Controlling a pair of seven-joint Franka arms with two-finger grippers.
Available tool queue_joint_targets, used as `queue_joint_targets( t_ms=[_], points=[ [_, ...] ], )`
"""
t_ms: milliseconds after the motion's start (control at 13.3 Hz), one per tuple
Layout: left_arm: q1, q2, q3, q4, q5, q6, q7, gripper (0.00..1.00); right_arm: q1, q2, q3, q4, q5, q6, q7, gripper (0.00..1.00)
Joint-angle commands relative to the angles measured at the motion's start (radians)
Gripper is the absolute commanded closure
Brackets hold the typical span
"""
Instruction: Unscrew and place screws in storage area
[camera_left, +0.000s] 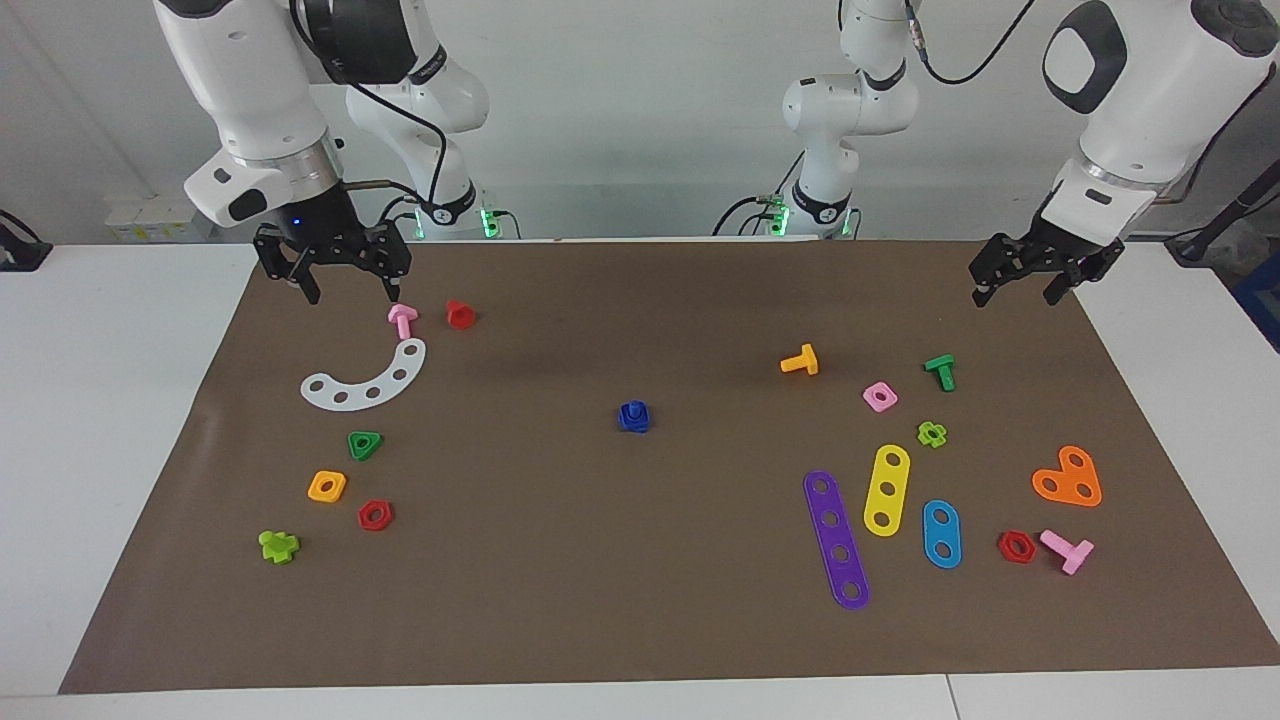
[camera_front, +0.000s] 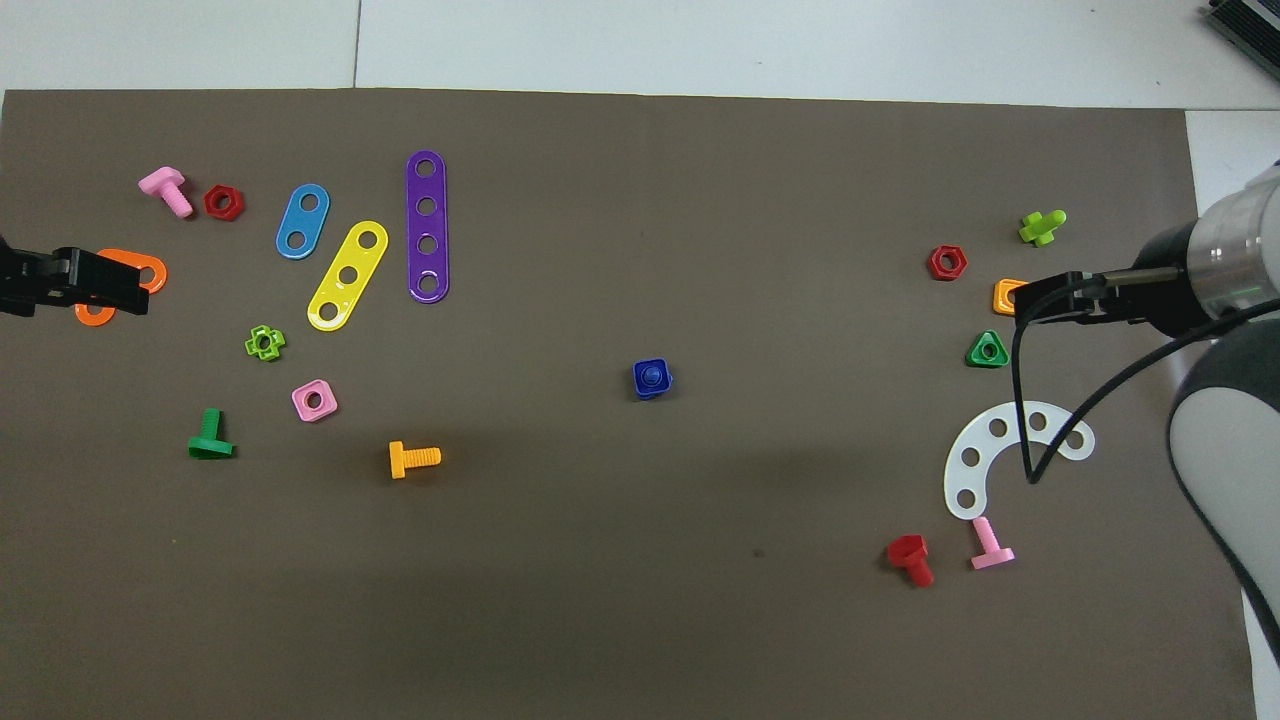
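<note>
A small dark-blue bolt (camera_left: 633, 415) stands in a blue square nut at the middle of the brown mat; it also shows in the overhead view (camera_front: 652, 379). The storage area (camera_left: 440, 455) is bare mat toward the right arm's end, by the white curved strip (camera_left: 368, 380), green triangular nut (camera_left: 364, 444), orange square nut (camera_left: 327, 486) and red hexagonal nut (camera_left: 375, 515). My right gripper (camera_left: 350, 293) hangs open and empty over the right arm's end, by the orange square nut. My left gripper (camera_left: 1016, 296) hangs open and empty over the left arm's end, and waits.
A red bolt (camera_left: 459, 314) and a lime bolt (camera_left: 278, 546) lie near the storage area. Toward the left arm's end lie purple (camera_left: 836, 539), yellow (camera_left: 886, 489) and blue (camera_left: 941, 533) strips, an orange heart plate (camera_left: 1068, 478), and orange (camera_left: 800, 361), green and pink bolts and nuts.
</note>
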Motion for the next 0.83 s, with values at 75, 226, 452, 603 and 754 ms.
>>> queue_joint_targets(
  t_ms=[75,226,452,603,754],
  points=[
    [-0.008,0.003,0.002,0.003,0.022,0.020,-0.020,0.00,-0.001,-0.041,0.004,-0.013,-0.007,-0.025,-0.014,0.00],
    [-0.053,-0.002,-0.010,-0.026,0.022,0.048,-0.046,0.00,-0.001,-0.044,0.004,-0.026,-0.007,-0.018,-0.017,0.00],
    [-0.226,0.027,-0.015,-0.083,0.010,0.142,-0.277,0.00,-0.008,-0.043,0.004,-0.023,0.008,-0.018,-0.025,0.00],
    [-0.330,0.072,-0.015,-0.117,-0.033,0.242,-0.401,0.00,0.001,-0.044,0.005,-0.023,0.008,-0.024,-0.022,0.00],
    [-0.431,0.116,-0.015,-0.158,-0.096,0.397,-0.494,0.00,-0.008,-0.043,0.004,-0.023,0.008,-0.022,-0.024,0.00]
  ],
)
